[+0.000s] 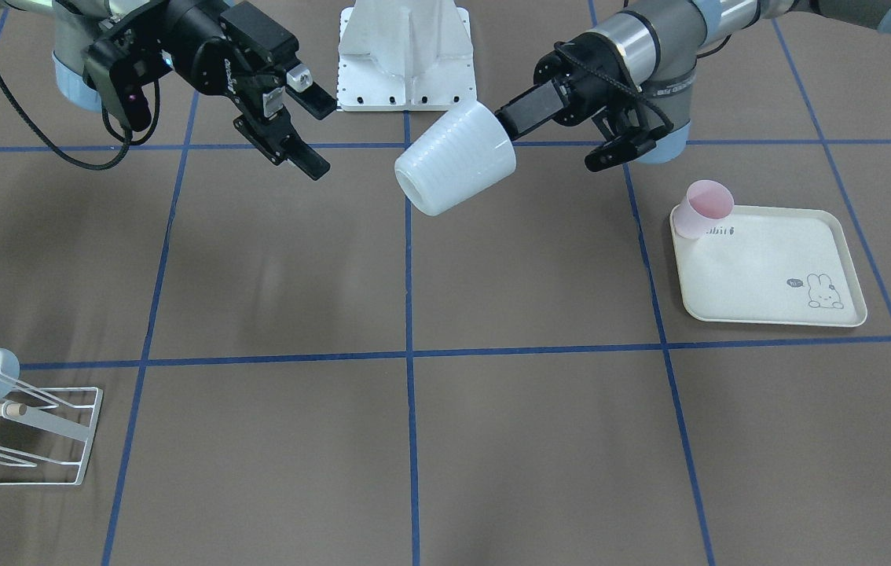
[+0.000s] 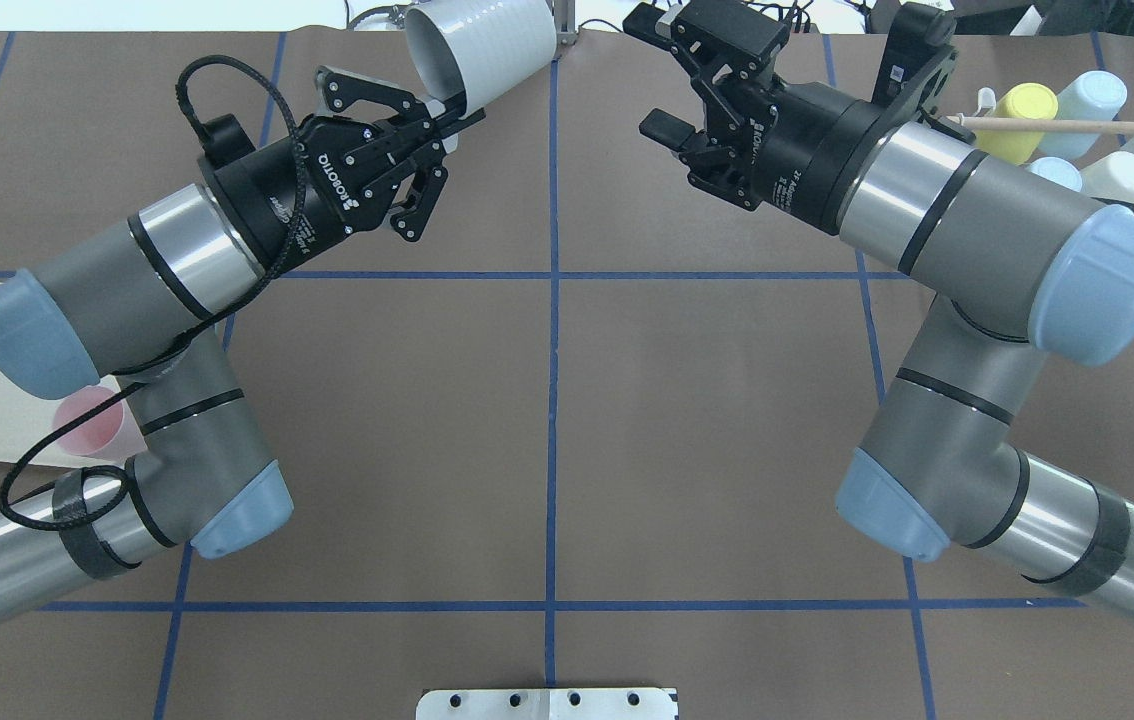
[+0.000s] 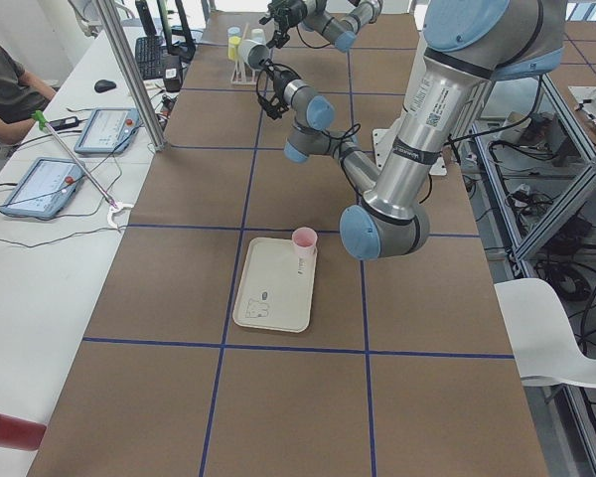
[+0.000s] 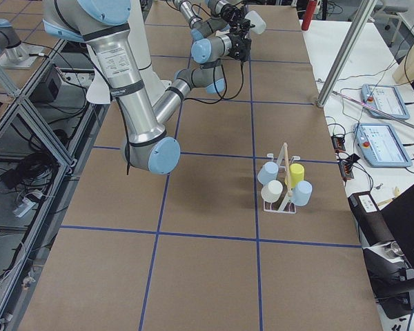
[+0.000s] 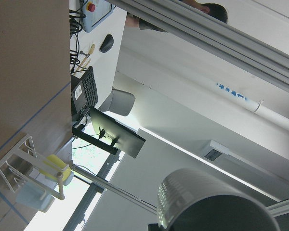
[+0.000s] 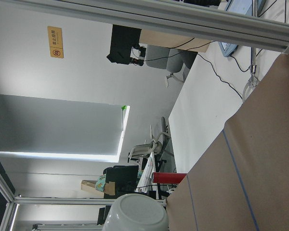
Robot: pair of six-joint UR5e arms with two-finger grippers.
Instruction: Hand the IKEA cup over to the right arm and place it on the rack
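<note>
Two pincers: left pincer [image 1: 505,119] clamps IKEA cup [image 1: 457,157] at rim; right pincer [image 1: 318,130], wide open, should straddle the base just ahead, squarely.

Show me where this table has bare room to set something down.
Free: the table's brown middle between rack and tray, and the tray beside the pink cup. Crowded: the rack, hung with cups; the white cup in the left claw, facing the right claw.

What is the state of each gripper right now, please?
Left gripper: closed on the rim of the white ribbed plastic cup, holding it tilted in the air.
Right gripper: open, fingers spread, holding nothing.
</note>
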